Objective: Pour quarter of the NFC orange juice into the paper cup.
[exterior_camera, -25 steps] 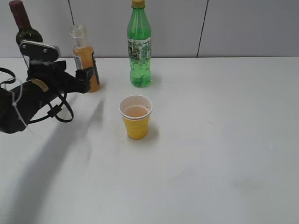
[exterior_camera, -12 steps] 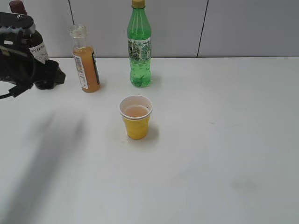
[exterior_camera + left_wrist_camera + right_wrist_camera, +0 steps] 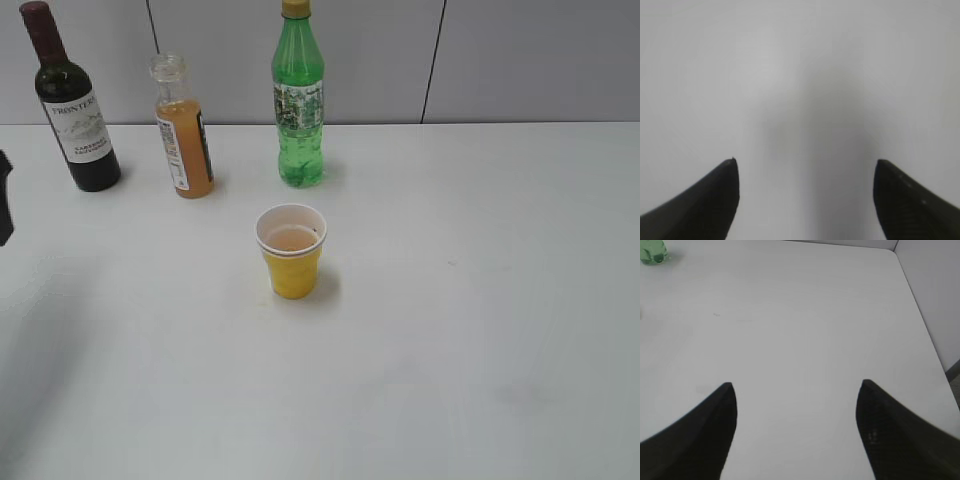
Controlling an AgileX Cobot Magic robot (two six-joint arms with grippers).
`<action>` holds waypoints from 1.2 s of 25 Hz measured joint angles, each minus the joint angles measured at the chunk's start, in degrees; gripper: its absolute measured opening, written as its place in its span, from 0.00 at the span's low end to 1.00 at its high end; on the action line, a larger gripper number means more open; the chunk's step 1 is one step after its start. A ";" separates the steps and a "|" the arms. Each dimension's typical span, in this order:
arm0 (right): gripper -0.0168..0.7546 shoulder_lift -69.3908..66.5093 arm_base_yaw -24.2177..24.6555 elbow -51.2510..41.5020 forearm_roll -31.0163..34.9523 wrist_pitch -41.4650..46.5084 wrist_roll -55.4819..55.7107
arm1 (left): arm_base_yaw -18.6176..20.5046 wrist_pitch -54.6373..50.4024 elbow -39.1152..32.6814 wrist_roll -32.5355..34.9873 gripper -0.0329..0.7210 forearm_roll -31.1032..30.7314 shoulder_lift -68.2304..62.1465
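The NFC orange juice (image 3: 184, 135) stands upright and uncapped at the back left of the white table, orange liquid filling most of it. The yellow paper cup (image 3: 291, 253) stands in the middle with pale orange liquid inside. My left gripper (image 3: 805, 167) is open and empty over bare table in the left wrist view; only a dark sliver of that arm (image 3: 4, 210) shows at the exterior view's left edge. My right gripper (image 3: 795, 390) is open and empty over bare table; it is out of the exterior view.
A dark wine bottle (image 3: 72, 110) stands left of the juice. A tall green plastic bottle (image 3: 298, 100) stands behind the cup; its base shows in the right wrist view (image 3: 652, 252). A grey wall runs behind. The table's right edge (image 3: 925, 325) shows in the right wrist view.
My left arm has pulled back left from the juice bottle, almost out of the exterior view. The bottle and the cup have not moved.
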State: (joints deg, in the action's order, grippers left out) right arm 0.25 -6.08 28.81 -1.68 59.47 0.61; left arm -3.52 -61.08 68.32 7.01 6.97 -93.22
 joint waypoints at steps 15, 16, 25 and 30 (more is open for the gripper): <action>0.79 0.00 0.00 0.00 -0.05 0.00 0.00 | 0.91 -1.51 -26.99 1.25 0.82 0.28 34.09; 0.79 0.00 0.00 0.00 -0.05 0.00 0.00 | 0.91 -1.50 -28.43 1.25 0.82 0.24 36.41; 0.79 0.00 0.00 0.00 -0.05 0.00 0.00 | 0.91 -2.55 -38.30 1.25 0.82 0.72 53.50; 0.79 0.00 0.00 0.00 -0.05 0.00 0.00 | 0.91 -1.18 -40.37 0.13 0.82 1.21 63.10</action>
State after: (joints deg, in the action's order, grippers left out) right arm 0.25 -6.08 28.81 -1.74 59.47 0.61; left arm -2.60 -62.26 27.94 7.14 8.17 -30.13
